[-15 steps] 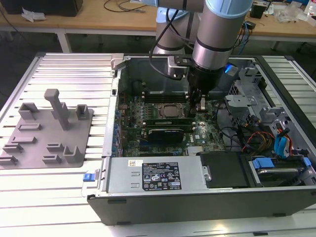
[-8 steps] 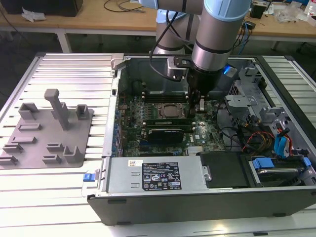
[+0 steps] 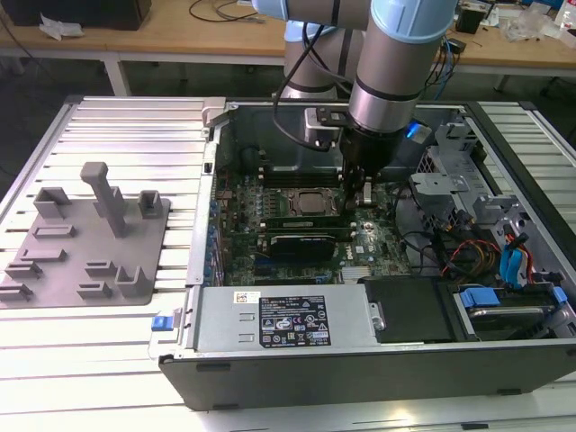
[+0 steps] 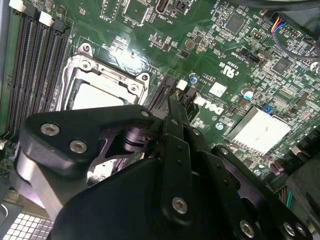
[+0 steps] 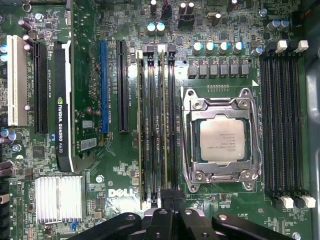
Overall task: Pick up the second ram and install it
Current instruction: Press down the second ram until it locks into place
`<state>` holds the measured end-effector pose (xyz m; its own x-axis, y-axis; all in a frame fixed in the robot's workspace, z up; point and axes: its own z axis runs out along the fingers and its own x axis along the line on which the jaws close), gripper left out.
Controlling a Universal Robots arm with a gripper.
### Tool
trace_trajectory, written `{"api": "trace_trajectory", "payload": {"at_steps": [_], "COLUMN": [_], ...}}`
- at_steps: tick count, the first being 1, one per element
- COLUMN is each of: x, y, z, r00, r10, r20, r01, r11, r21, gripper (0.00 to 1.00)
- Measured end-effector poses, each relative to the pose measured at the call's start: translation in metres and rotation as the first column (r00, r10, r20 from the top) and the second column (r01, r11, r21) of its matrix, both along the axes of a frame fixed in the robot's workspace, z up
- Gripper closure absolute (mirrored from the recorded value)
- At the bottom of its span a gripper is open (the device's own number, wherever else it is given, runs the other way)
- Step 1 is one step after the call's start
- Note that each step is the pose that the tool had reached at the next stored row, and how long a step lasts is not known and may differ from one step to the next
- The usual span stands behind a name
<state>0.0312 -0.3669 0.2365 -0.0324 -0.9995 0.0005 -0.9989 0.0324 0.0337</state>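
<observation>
The second ram (image 5: pixel 164 125), a thin green stick seen edge-on, stands in a memory slot beside the processor socket (image 5: pixel 222 140). Another stick (image 5: pixel 141 130) stands two slots away. My gripper (image 5: pixel 170 196) is at the near end of the second ram, fingers together, and its tips seem to rest on that end. In the exterior view the gripper (image 3: pixel 356 200) reaches straight down into the open computer case, just to the right of the socket. The second wrist view has the shut fingers (image 4: pixel 172 117) low over the motherboard.
A black expansion card (image 5: pixel 64 100) stands a few slots from the sticks. The grey holder tray (image 3: pixel 54 270) lies outside the case at the exterior view's left. A drive cage with cables (image 3: pixel 477 225) crowds the right, and the power supply (image 3: pixel 279 319) sits in front.
</observation>
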Motion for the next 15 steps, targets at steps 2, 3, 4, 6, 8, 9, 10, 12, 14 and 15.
{"api": "trace_trajectory", "payload": {"at_steps": [2,3,4,6,8,9,10,12,14,15], "x": [0.0,0.0,0.0,0.0001,0.0001,0.0001,0.0001,0.0001,0.0001,0.0001], "y": [0.0001,0.0,0.0,0.0,0.0001,0.0001,0.0,0.0,-0.0001,-0.0001], "z": [-0.0006,-0.001,-0.001,-0.0012,-0.0016,-0.0021,-0.0021,-0.0021,-0.0033,-0.0033], "r00": [1.0,1.0,1.0,1.0,1.0,1.0,1.0,1.0,1.0,1.0], "r10": [0.0,0.0,0.0,0.0,0.0,0.0,0.0,0.0,0.0,0.0], "r20": [-0.0002,-0.0003,-0.0004,-0.0004,-0.0003,-0.0003,-0.0004,-0.0004,-0.0004,-0.0004], "r01": [0.0,0.0,0.0,0.0,0.0,0.0,0.0,0.0,0.0,0.0], "r11": [1.0,1.0,1.0,1.0,1.0,1.0,1.0,1.0,1.0,1.0], "r21": [-0.0003,-0.0005,-0.0007,-0.0006,-0.0004,-0.0005,-0.0005,-0.0007,-0.0007,-0.0008], "gripper": [0.92,0.92,0.92,0.92,0.92,0.92,0.92,0.92,0.92,0.92]}}
